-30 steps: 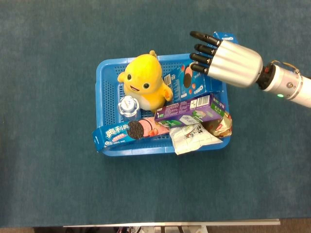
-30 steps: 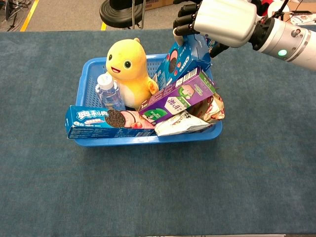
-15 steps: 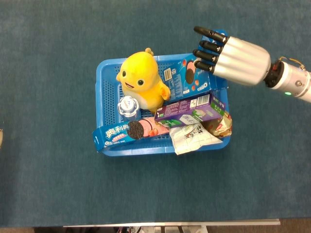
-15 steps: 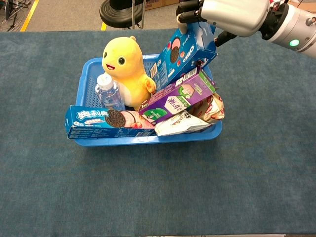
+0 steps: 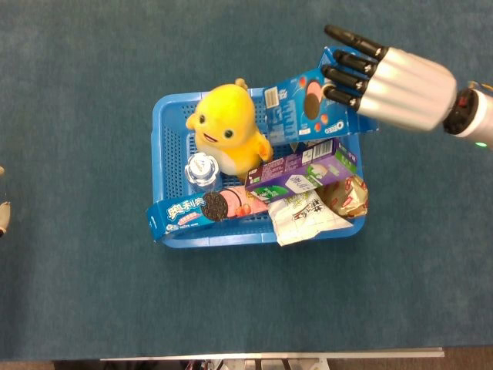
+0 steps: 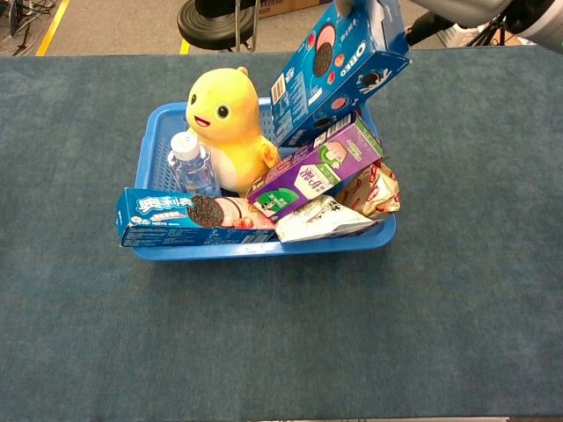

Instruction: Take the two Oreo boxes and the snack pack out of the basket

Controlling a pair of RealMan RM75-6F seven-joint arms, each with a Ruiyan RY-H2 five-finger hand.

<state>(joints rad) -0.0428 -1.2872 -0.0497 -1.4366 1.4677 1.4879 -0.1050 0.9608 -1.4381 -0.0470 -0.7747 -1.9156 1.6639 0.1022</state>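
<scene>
My right hand [image 5: 393, 85] grips a blue Oreo box [image 5: 308, 108] by its far end and holds it tilted above the back right corner of the blue basket [image 5: 166, 139]. In the chest view the box [image 6: 339, 70] is raised, its low end behind the purple box [image 6: 317, 171], and only the edge of the hand [image 6: 457, 7] shows. A long Oreo box [image 5: 204, 210] lies across the basket's front rim. The white snack pack [image 5: 306, 218] lies at the front right. A pale sliver [image 5: 2, 216] at the left edge may be my left hand.
The basket also holds a yellow plush toy [image 5: 227, 131], a water bottle [image 5: 202, 169], a purple box [image 5: 304, 171] and a red-gold packet [image 5: 350, 196]. Blue cloth covers the table all round. A chair base [image 6: 215, 22] stands beyond the far edge.
My right hand has lifted the blue Oreo box up and to the right, out from beside the plush toy. The purple box has shifted slightly. A pale sliver has appeared at the left edge.
</scene>
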